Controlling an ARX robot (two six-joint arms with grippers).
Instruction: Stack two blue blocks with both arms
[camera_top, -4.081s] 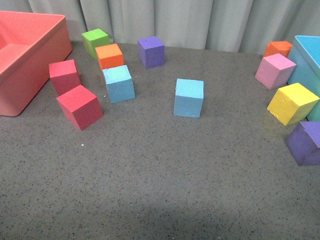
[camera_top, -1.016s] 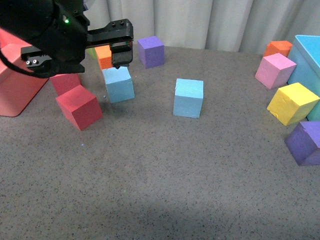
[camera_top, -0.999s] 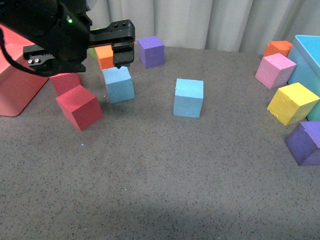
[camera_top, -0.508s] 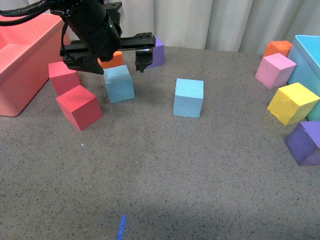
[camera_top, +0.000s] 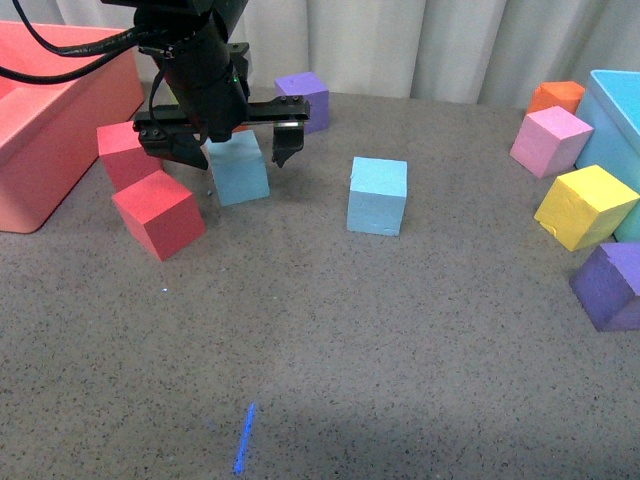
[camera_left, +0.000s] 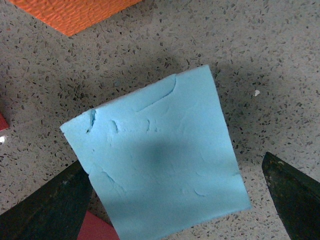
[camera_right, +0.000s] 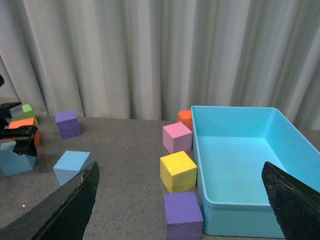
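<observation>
Blue block (camera_top: 240, 172) sits on the tabletop (camera_top: 400, 330) right between the left claw (camera_top: 235, 155) tips, claw spread wide, gripping nothing.

Readable text, numbers, brands, signs: none in any of the three views.
Pale tag (camera_right: 16, 108): a small light patch on black hardware at the edge of the right wrist view, too small to read.
</observation>
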